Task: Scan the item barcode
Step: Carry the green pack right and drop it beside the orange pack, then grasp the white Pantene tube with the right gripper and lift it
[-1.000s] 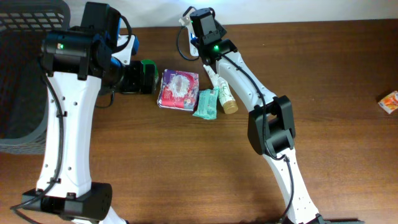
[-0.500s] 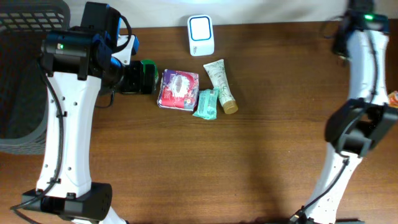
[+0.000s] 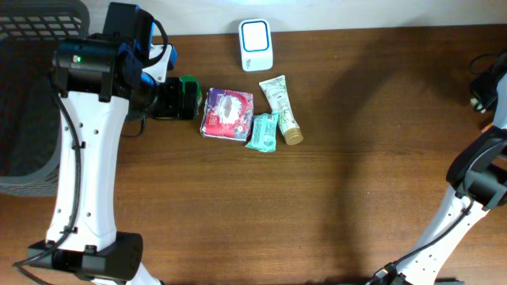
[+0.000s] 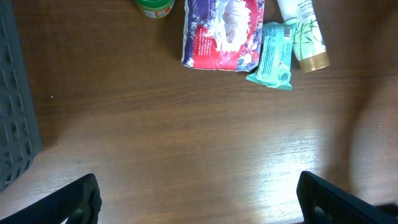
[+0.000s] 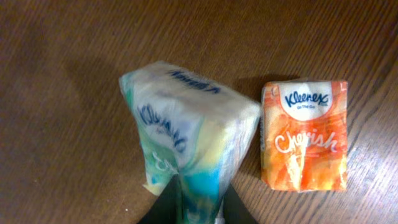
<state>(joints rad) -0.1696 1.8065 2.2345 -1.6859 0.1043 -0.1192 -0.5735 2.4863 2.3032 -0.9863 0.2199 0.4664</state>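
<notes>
Right wrist | orange pack (image 5: 303,134): "Kleenex Cherish"; blue pack (image 5: 186,137): "Kleenex"

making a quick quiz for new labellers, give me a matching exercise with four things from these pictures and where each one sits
Things:
1. white device
2. teal packet
3. orange Kleenex pack
4. green item

Places:
A. between the red pouch and the tube
B. beside the pale tissue pack, in the right wrist view
C. left of the red pouch
D. nearest the far edge of the table

Pairs: 1-D, 2-A, 3-B, 4-C
</notes>
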